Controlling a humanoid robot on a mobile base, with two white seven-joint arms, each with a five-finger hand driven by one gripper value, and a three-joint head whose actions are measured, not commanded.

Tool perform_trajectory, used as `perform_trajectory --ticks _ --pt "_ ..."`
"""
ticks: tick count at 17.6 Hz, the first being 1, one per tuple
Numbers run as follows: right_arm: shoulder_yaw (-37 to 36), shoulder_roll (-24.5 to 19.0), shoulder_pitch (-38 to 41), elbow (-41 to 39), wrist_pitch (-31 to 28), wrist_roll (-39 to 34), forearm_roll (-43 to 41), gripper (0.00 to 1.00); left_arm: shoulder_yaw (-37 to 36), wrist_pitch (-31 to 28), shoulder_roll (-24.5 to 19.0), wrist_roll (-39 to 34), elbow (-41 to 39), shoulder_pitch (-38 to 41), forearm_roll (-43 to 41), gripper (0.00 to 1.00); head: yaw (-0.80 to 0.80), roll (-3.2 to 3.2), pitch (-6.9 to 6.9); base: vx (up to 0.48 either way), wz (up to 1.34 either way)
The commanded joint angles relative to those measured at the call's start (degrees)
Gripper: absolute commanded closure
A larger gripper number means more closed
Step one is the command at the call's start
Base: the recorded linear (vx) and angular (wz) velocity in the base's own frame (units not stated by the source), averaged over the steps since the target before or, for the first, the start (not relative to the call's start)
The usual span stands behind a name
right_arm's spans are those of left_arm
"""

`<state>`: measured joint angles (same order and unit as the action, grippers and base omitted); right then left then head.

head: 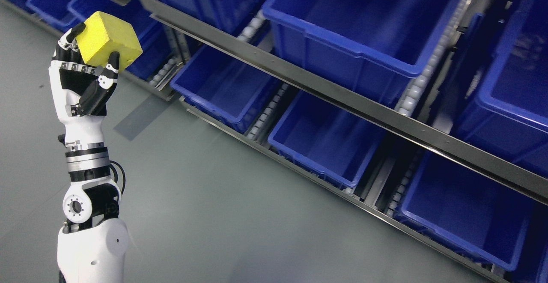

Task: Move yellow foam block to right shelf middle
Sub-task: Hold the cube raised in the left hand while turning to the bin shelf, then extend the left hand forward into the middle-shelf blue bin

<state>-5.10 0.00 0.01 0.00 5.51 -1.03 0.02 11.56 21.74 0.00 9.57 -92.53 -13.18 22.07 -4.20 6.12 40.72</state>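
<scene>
Your left hand (83, 75) stands raised at the frame's ten o'clock, arm upright over the grey floor (205, 214). Its fingers (109, 71) pinch the yellow foam block (108, 40) from both sides, thumb on the near face. The block sits tilted, held in the air, clear of the shelf (342, 94). Blue bins (342, 39) fill the shelf from twelve to four o'clock.

Even, cool overhead light is seen throughout, soft shadows are cast on the grey floor (205, 214), faint sheen is shown on the blue bins (364, 30), and focus is kept sharp.
</scene>
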Motion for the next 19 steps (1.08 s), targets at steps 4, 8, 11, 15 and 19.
perform_trajectory --ticks 4,8,11,15,19 --pt "0.0 1.0 -0.1 -1.0 0.0 0.0 0.0 0.0 -0.3 -0.6 -1.0 -0.2 0.0 -0.9 0.0 0.61 0.0 0.0 0.0 0.191 -0.85" --pt "0.0 1.0 -0.1 -1.0 0.0 0.0 0.0 0.0 -0.4 -0.7 -1.0 -0.2 -0.1 -1.0 0.0 0.61 0.0 0.0 0.01 0.133 -0.56" --pt "0.0 1.0 -0.2 -1.0 0.0 0.0 0.0 0.0 -1.1 -0.4 -1.0 0.2 -1.1 -0.9 0.0 0.61 0.0 0.0 0.02 0.099 -0.35" --pt "0.0 1.0 -0.1 -1.0 0.0 0.0 0.0 0.0 -8.5 -0.1 -1.0 0.3 -6.2 -2.9 0.0 0.61 0.0 0.0 0.02 0.073 -0.21" --pt "0.0 1.0 -0.1 -1.0 0.0 0.0 0.0 0.0 -15.6 -6.3 -1.0 -0.7 -5.6 -14.5 0.0 0.61 0.0 0.0 0.02 0.057 -0.21"
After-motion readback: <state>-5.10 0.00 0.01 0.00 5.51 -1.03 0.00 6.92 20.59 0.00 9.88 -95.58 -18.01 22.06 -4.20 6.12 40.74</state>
